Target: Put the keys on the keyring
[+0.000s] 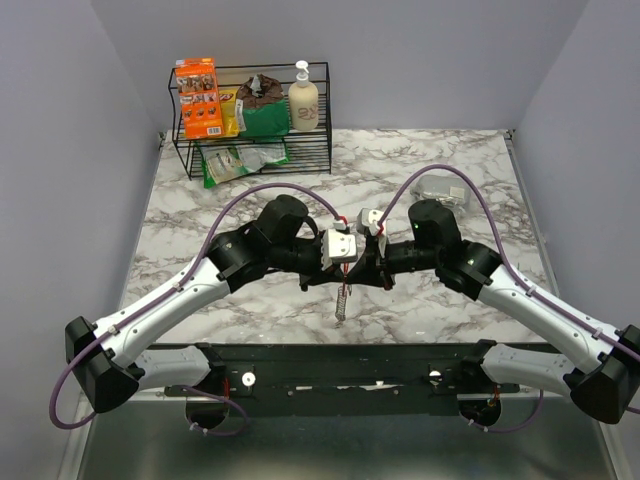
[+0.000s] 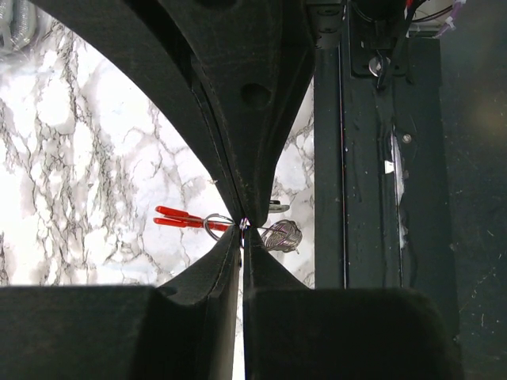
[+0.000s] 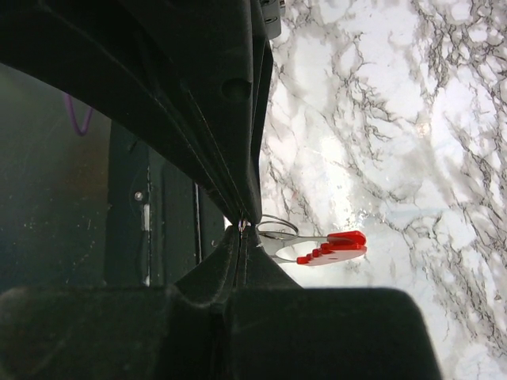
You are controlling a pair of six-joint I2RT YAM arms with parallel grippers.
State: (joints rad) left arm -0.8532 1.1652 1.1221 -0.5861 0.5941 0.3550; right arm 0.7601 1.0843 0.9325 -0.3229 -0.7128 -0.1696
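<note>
**Two grippers nipped on one loop, just beyond the rail**

Left gripper (image 2: 242, 224): its fingers are drawn together at the tips, nipping the thin wire of the loop (image 2: 215, 226). Right gripper (image 3: 242, 227): fingers pressed together likewise, with a glint of the same wire caught at their tips. I judge the double pinch is meant to steady the wire, perhaps to spread it, so that a key can be fed on. Neither arm has fingers free for that feeding.

The keyring (image 3: 337, 245) hangs from the loop. It looks to be held off the table (image 1: 200, 230). Its red side is edge-on to my left camera and shows a stepped edge to my right one. A silvery coil (image 2: 281, 235) dangles from the same pinch, on the side toward the rail (image 1: 340, 375). I cannot pick out a key with certainty; a small dark sliver just by the coil may be one.

Room to move: the pinch sits above the marble, just beyond the rail's middle. Toward the rail the margin is thin, since its dark edge lies close in both wrist views. Away from it, open marble runs to the rack (image 1: 250, 150) at the far left corner. A grey box (image 1: 440, 190) lies far from the rail, beside my right arm. Along the rail, each arm's own elbow blocks that side.
</note>
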